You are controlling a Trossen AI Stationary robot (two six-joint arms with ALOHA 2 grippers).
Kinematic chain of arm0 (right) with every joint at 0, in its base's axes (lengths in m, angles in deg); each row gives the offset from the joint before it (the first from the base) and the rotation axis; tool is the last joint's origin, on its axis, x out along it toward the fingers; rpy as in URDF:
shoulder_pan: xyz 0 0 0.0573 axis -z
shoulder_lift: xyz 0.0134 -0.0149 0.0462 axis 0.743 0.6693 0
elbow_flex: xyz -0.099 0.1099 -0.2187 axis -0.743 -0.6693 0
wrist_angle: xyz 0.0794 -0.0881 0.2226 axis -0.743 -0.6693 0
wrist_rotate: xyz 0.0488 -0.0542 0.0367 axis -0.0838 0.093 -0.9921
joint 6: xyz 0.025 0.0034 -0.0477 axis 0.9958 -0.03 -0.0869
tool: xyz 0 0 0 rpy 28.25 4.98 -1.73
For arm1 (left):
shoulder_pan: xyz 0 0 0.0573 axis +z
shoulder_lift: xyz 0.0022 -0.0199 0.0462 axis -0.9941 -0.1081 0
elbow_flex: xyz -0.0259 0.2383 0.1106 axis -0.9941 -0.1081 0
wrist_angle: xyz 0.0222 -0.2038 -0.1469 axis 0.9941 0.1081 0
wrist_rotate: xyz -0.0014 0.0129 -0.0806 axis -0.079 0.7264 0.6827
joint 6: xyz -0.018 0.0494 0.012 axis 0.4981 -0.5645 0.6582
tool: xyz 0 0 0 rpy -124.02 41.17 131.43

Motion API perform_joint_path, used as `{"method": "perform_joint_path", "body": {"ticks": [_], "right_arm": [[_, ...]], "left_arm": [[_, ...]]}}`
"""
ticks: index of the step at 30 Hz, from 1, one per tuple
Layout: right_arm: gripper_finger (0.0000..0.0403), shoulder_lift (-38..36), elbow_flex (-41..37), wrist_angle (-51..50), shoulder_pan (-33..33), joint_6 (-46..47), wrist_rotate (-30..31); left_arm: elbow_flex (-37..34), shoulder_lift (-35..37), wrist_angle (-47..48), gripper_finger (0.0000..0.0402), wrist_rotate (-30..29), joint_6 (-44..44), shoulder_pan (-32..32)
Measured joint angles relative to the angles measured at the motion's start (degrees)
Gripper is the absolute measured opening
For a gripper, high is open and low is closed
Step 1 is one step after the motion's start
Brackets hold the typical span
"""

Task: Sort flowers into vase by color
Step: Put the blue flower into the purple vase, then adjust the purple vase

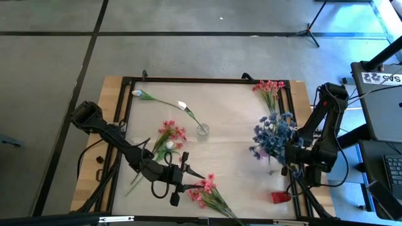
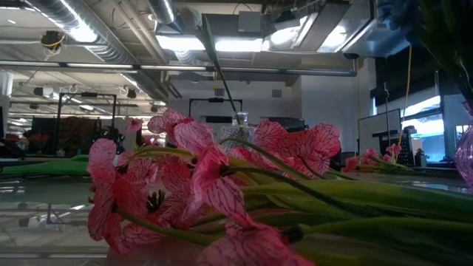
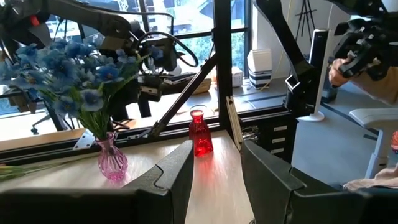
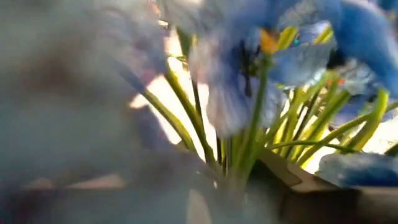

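Left wrist view: blue flowers [image 3: 68, 68] fill a ribbed pink glass vase [image 3: 112, 158]; left gripper [image 3: 214, 180] parted, empty; right gripper's [image 1: 290, 157] fingers hidden.

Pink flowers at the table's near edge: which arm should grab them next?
Left, likely. The left gripper hovers open right beside the pink flowers at the near edge. The right gripper is across the table at the blue flowers in their pink vase.

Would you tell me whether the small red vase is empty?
Empty: the left wrist view shows the red vase upright with no stems in it.
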Motion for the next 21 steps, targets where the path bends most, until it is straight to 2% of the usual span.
{"method": "perform_joint_path", "body": {"ticks": [12,21], "right_arm": [[0.0205,0.01,0.55,0.58,0.00,0.36,-9.50],[0.0202,0.02,0.55,3.36,0.00,-1.95,-11.60]], "left_arm": [[0.00,-0.02,0.25,0.0130,0.00,0.00,0.00],[0.00,-0.02,0.25,0.0130,0.00,0.00,0.00]]}}
